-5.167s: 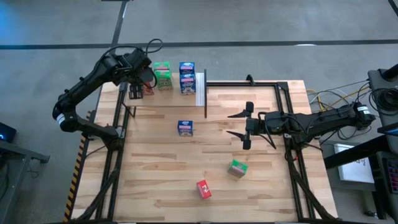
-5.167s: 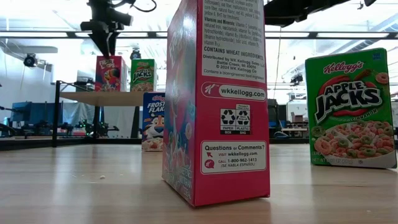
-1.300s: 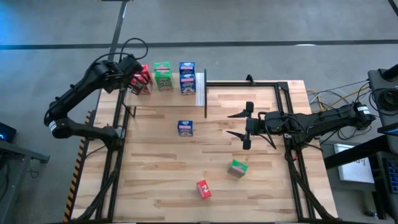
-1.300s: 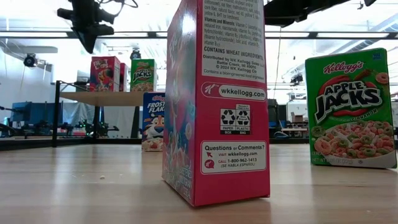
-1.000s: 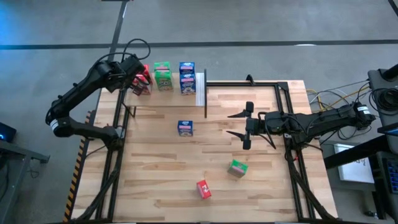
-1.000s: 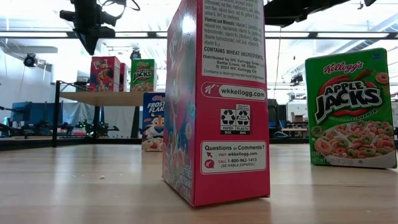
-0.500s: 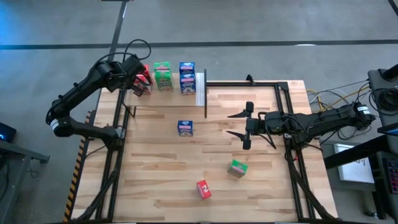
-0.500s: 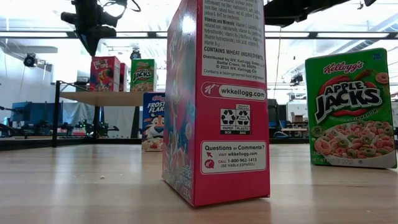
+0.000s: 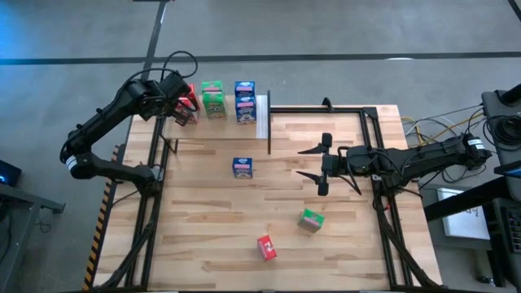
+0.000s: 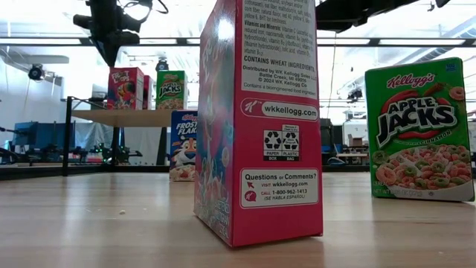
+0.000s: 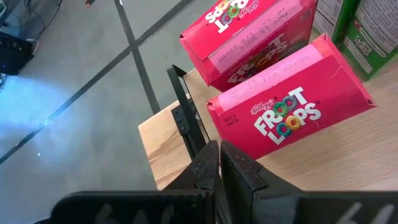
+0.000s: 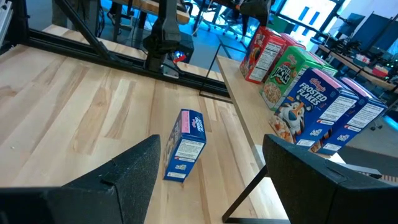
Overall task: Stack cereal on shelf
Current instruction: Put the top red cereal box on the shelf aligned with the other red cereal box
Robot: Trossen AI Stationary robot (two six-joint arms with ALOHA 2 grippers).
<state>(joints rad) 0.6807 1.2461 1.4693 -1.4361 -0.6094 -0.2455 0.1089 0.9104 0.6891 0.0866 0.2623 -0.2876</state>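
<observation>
Tabletop (image 9: 203, 236): large wooden surface; three cereal boxes are left on it.

Shelf (image 9: 261, 116): a raised light panel at the far left corner. Six boxes are stood on it in a row of colours: red Froot Loops boxes (image 11: 289, 115) at the outer end, green boxes (image 9: 213, 99) in the middle, blue boxes (image 9: 244, 101) nearest the white end strip.

Loose blue box (image 9: 242, 168): upright at mid-table, its broad faces turned toward the near and far edges. It is found well apart from both grippers, slightly nearer the right arm; the right gripper is pointed at it.

Loose green box (image 9: 311, 220) and loose red box (image 9: 266, 248): both set askew toward the near edge, the right arm being nearer.

Right gripper (image 9: 313, 170): partly open, nothing held, hovering at mid-table.

Left gripper (image 11: 219, 163): fingers pressed together, nothing held, poised above the shelf's outer end beside the red boxes.
</observation>
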